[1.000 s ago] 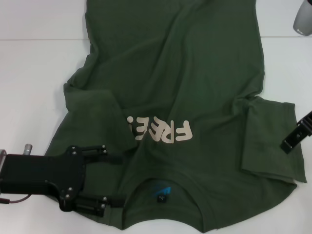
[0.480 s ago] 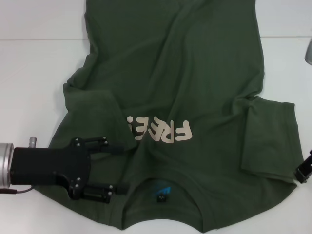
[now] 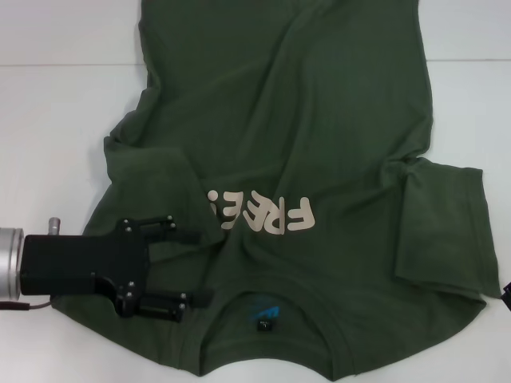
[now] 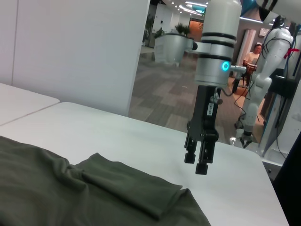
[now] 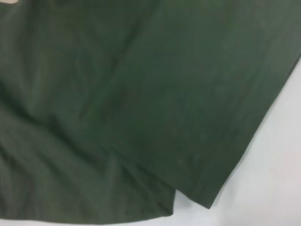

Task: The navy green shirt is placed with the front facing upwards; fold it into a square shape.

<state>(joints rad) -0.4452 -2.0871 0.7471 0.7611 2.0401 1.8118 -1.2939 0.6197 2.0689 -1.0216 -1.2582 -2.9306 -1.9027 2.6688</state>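
Left gripper (image 3: 206, 267) low over the near-left shoulder of the navy green shirt (image 3: 319, 120), fingers (image 3: 190, 237) spread wide, nothing held. Shirt spread front-up on the white counter (image 3: 56, 120), cream "FREE!" lettering (image 3: 259, 212) mid-chest, collar and neck label (image 3: 263, 313) nearest. Right sleeve (image 3: 443, 231) folded inward. Right gripper (image 4: 200, 162) hung above the counter beyond that sleeve, fingers apart, empty.

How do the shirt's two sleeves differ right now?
The left sleeve is folded inward over the navy green shirt, its hem overlapping the cream lettering; the right sleeve is folded over the shirt too, but its hem points outward.
The left claw is open over the shoulder beside the left sleeve; the right claw hangs clear of the right sleeve, over the table.
Both are short and dark green.
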